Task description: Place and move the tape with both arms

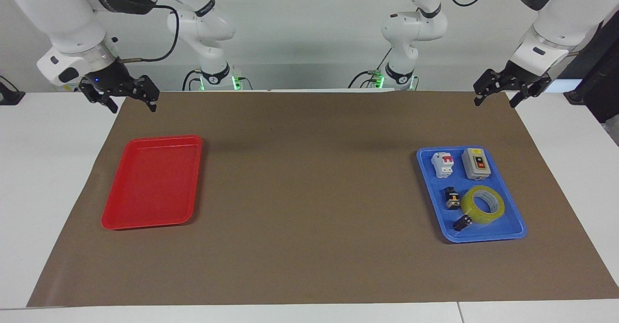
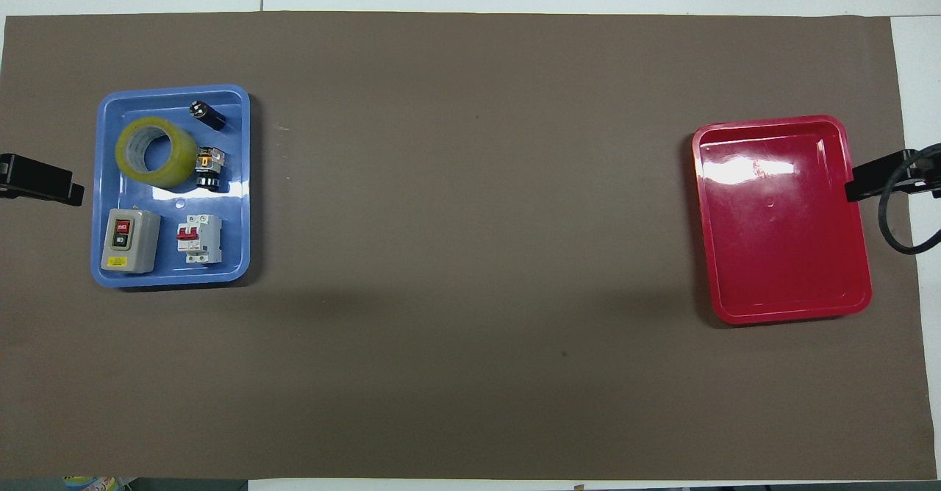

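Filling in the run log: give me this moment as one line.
tape: in blue tray | left pincer: open, raised, waiting | right pincer: open, raised | red tray: unused

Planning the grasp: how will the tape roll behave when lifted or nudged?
The tape lies flat in the blue tray, so it probably won't roll unless tipped on edge. Its hollow ring looks stiff and fairly light. The glossy side may be slippery, and a nudge would likely bump the small black part touching it.
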You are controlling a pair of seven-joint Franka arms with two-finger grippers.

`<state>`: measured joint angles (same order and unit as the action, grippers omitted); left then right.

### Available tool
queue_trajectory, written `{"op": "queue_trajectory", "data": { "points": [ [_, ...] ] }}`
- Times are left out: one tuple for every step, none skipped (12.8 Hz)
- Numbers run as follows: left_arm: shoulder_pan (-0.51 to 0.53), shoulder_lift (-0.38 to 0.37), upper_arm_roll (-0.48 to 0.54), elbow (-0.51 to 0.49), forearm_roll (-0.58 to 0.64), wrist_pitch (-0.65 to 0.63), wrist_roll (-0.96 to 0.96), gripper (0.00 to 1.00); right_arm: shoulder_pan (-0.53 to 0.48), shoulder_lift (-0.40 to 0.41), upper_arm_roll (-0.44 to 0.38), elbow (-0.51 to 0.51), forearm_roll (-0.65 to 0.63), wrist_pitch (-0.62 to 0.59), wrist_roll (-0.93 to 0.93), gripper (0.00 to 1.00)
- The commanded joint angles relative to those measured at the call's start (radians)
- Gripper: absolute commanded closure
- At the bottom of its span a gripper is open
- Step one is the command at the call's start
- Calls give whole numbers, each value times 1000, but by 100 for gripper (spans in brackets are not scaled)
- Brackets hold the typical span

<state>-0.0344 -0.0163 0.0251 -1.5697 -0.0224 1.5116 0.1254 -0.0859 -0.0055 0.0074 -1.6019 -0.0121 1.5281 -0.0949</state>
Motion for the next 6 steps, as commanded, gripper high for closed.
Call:
{"op": "queue_trajectory", "data": {
  "points": [
    [4,-30,-2,-33,-8,6,-6,0,-15,-13,5,-15,6,12,-39,0],
    [4,-30,-2,-35,-8,4,-7,0,-15,-13,5,-15,6,12,-39,0],
    [5,-30,-2,-35,-8,7,-9,0,-15,-13,5,-15,6,12,-39,0],
    [5,-28,-2,-35,-8,12,-9,0,-15,-13,5,-15,7,12,-39,0],
    [5,-28,-2,-32,-10,13,-7,0,-17,-13,5,-13,7,12,-39,0],
    [5,-25,-1,-29,-8,12,-7,0,-17,-13,5,-13,9,12,-39,0]
  ]
}}
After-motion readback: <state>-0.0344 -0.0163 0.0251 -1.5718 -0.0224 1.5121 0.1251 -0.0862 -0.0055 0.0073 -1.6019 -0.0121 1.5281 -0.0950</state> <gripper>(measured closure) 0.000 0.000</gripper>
